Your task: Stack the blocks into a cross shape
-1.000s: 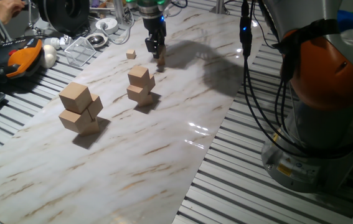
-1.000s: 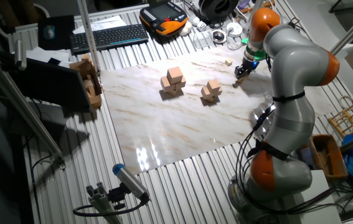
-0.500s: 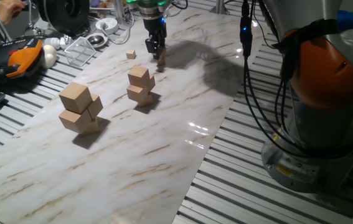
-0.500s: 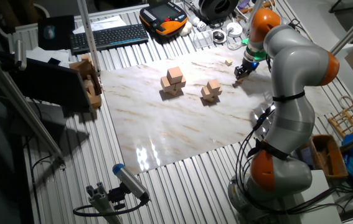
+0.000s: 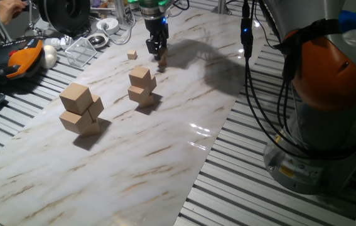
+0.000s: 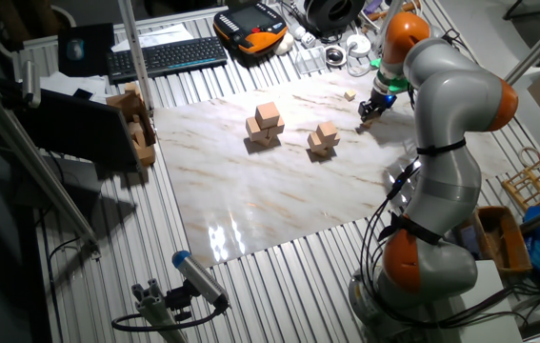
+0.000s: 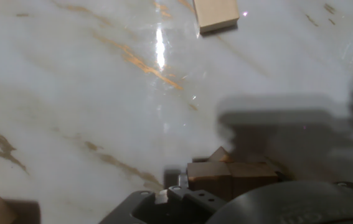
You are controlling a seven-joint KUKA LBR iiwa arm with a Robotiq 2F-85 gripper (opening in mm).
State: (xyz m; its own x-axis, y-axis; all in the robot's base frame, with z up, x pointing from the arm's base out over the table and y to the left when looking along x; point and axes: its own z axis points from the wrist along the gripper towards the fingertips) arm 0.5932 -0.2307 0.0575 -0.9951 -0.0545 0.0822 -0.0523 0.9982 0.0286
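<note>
One tiny tan block (image 5: 132, 55) (image 6: 350, 95) (image 7: 215, 14) lies alone on the marble near the far end. A small cluster of tiny blocks (image 5: 162, 61) (image 7: 229, 177) sits right under my gripper (image 5: 157, 51) (image 6: 369, 108). In the hand view two of them lie side by side, and a corner of another pokes out behind. The gripper is low over this cluster, its tips at the blocks. The fingers show at the bottom of the hand view, and the fixed views are too small to show their gap.
A stack of medium tan cubes (image 5: 142, 86) (image 6: 324, 139) and a stack of large tan cubes (image 5: 80, 110) (image 6: 265, 126) stand mid-table. A teach pendant (image 5: 21, 56), a clear tray (image 5: 80, 51) and a keyboard (image 6: 167, 55) lie beyond the marble's edge.
</note>
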